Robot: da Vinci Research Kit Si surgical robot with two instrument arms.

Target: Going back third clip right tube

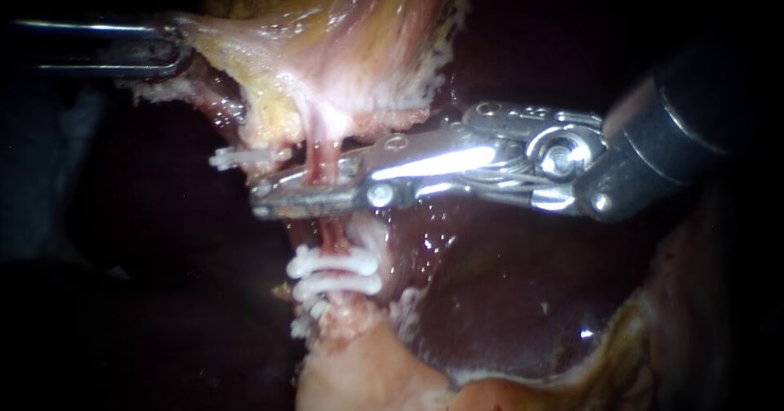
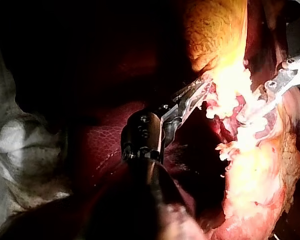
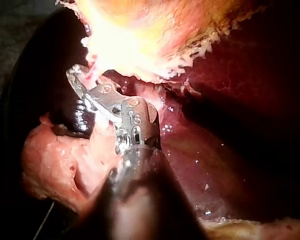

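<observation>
A thin red tube [image 1: 325, 162] runs down from the pale yellow gallbladder [image 1: 351, 43] to a stump of tissue below. Two white clips [image 1: 335, 274] sit side by side on its lower part. A third white clip [image 1: 245, 159] lies higher up, just left of the tube. My right instrument [image 1: 263, 198] reaches in from the right; its jaws are open a little, with the tube crossing the gap. In the upper left, my left instrument [image 1: 167, 47] is shut on the gallbladder's edge and holds it taut. It also shows in the left wrist view as the left instrument [image 2: 200, 90].
Dark red liver [image 1: 506, 288] lies behind and below the right instrument's shaft. Pale fatty tissue [image 1: 367, 374] fills the lower middle. In the left wrist view a grey cloth [image 2: 20, 145] lies beside the liver, and the right instrument [image 2: 290, 75] shows ahead.
</observation>
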